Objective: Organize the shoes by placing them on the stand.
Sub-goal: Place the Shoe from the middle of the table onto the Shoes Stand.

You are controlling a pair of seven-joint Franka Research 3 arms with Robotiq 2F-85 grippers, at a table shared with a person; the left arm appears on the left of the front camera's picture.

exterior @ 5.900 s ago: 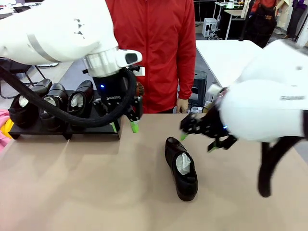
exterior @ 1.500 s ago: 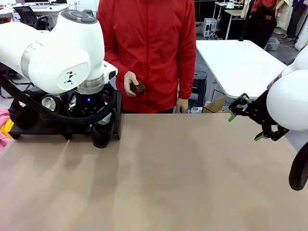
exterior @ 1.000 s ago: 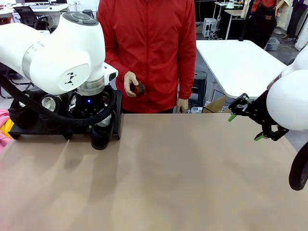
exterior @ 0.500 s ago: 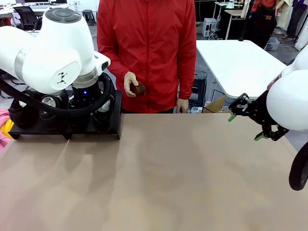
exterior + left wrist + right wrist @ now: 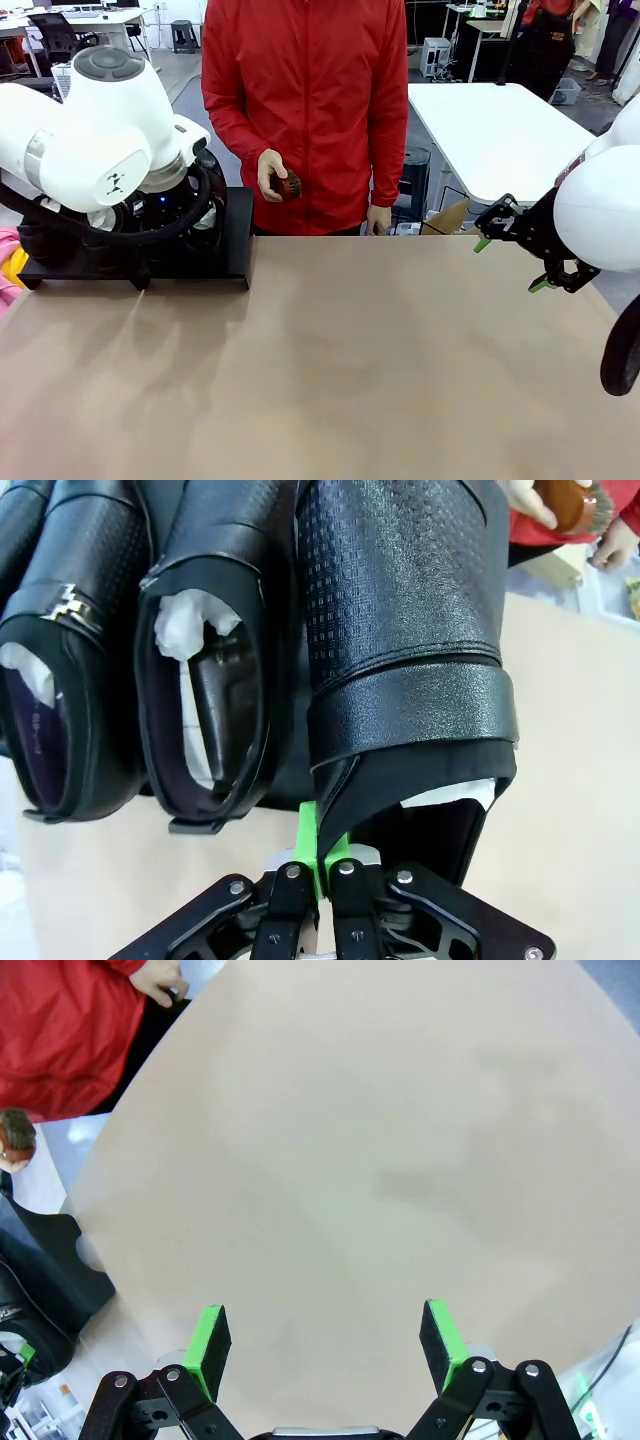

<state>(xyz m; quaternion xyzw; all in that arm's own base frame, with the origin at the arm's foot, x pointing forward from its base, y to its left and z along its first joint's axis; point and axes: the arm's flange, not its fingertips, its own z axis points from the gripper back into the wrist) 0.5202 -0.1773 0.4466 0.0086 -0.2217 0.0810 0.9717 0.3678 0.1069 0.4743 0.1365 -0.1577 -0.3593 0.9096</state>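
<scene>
Left wrist view: left pincer [image 5: 322,852] clamped on the heel rim of the last shoe [image 5: 405,630], beside three shoes [image 5: 205,670] already placed.
You are at the placing step: the shoe hangs over the stand [image 5: 238,235] at the bench's [image 5: 340,380] far left. Next, you likely lower it flat, then release. Right pincer [image 5: 325,1345] stands wide, holding nothing, over bare bench.

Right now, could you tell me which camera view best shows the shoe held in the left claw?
The left wrist view: the held shoe fills it, the left claw pinching its heel rim. In the front view the left arm hides it above the stand. The right wrist view faces bare table.
</scene>
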